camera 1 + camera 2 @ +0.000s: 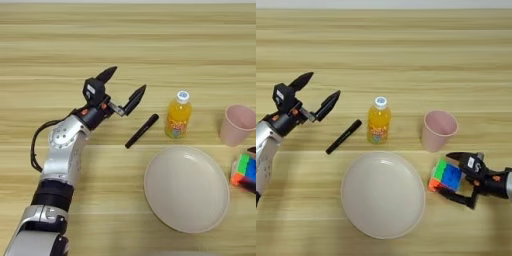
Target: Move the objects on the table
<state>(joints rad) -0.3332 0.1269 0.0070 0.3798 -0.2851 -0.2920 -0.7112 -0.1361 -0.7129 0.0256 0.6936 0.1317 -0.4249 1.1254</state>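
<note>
My left gripper [127, 80] hovers open above the table [128, 40], its two black fingers spread wide, up and left of the slim black pen [142, 131]. The pen lies slanted beside the orange-juice bottle [178, 115], which stands upright with its white cap on. The pale pink cup [439, 130] stands upright to the right of the bottle. The large beige plate [382, 194] lies bare in front of the bottle. At the right, my right gripper [446, 175] has its fingers spread wide around the multicoloured puzzle cube [447, 175], which rests right of the plate.
Behind the objects the table stretches bare to its far edge. The left arm's silver links and a black cable loop [35, 145] take up the near left of the table.
</note>
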